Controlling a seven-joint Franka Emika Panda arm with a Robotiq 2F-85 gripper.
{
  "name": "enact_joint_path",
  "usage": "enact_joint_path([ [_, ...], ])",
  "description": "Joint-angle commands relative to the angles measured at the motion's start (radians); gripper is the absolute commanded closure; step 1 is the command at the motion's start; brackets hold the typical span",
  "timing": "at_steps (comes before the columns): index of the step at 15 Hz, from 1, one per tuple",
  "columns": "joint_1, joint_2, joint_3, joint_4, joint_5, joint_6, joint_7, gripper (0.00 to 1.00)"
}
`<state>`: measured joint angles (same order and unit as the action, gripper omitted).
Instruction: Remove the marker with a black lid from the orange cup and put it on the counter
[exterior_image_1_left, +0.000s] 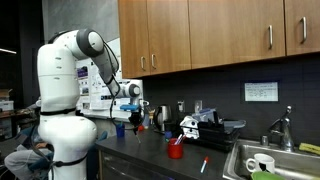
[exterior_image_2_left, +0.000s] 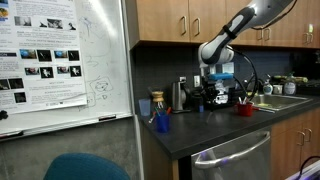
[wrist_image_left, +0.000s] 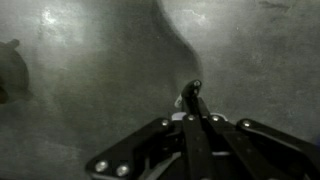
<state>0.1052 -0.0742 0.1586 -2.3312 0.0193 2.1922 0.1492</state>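
Observation:
My gripper (wrist_image_left: 196, 116) is shut on the marker with a black lid (wrist_image_left: 193, 97), a thin dark stick whose tip pokes out past the fingers over the dark counter (wrist_image_left: 90, 70). In both exterior views the gripper (exterior_image_1_left: 137, 117) (exterior_image_2_left: 213, 94) hangs above the counter (exterior_image_1_left: 150, 152) (exterior_image_2_left: 200, 137), away from the orange cup (exterior_image_1_left: 176, 151) (exterior_image_2_left: 243, 109). The orange cup stands upright on the counter near the sink, with something thin sticking out of it.
A small blue cup (exterior_image_1_left: 118, 128) (exterior_image_2_left: 162, 122) stands near the counter's end. A red and pale marker (exterior_image_1_left: 203, 165) lies by the steel sink (exterior_image_1_left: 270, 160). Appliances (exterior_image_1_left: 200, 125) stand along the back wall under wooden cabinets (exterior_image_1_left: 210, 30). A whiteboard (exterior_image_2_left: 70, 60) stands beside the counter.

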Motion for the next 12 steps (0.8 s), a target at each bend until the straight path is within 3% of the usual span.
enact_joint_path([
  [1,0.011,0.006,-0.002,0.008,-0.022,-0.004,0.024,0.67],
  [10,0.013,0.007,-0.001,0.011,-0.03,-0.009,0.026,0.08],
  [12,0.013,0.002,-0.002,0.012,-0.027,-0.018,0.019,0.0],
])
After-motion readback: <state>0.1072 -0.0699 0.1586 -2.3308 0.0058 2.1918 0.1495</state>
